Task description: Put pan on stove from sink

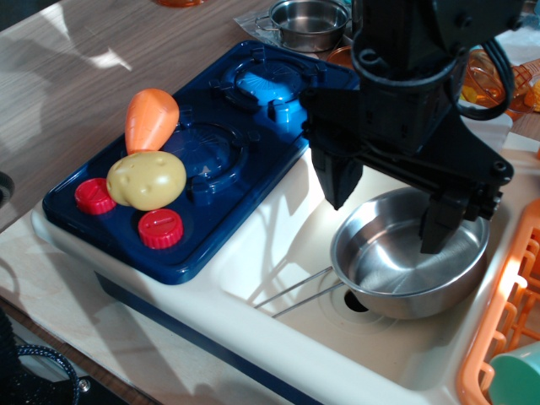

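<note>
Down over the sink (278,245) our gripper (390,207) hangs with fingers spread across the pan (411,253), beside the stove (202,169).

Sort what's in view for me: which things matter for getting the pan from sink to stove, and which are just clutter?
For the job: pan, lying in the sink; stove; gripper, open over the pan.

Lying about: potato and carrot on the stove; small steel pot behind; orange dish rack at right.
</note>
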{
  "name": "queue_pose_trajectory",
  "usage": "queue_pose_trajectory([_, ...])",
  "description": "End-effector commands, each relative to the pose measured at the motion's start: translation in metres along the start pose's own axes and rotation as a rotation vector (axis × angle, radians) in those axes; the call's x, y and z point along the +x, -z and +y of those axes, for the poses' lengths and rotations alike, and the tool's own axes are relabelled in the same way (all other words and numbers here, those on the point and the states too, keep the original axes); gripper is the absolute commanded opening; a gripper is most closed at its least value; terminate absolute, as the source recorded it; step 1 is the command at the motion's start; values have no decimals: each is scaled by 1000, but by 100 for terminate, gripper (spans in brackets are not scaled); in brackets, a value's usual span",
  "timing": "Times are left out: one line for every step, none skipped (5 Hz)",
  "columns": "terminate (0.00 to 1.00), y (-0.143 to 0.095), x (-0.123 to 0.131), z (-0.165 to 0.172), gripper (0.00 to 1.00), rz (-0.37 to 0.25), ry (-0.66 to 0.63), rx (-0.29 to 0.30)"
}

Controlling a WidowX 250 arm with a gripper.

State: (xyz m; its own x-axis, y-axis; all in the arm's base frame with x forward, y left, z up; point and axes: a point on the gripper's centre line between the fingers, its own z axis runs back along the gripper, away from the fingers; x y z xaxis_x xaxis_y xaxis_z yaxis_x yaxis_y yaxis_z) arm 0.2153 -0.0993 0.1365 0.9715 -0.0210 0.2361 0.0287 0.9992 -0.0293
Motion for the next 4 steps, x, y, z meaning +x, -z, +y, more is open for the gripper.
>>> queue_pose_trajectory([0,0,0,0,100,0,0,0])
queue_pose_trajectory([0,1,-7,-14,100,-79,114,-34])
queue_pose_trajectory([0,2,-15,-26,100,-122,207,-83])
queue_pose_trajectory([0,9,-15,-31,100,-156,264,-97])
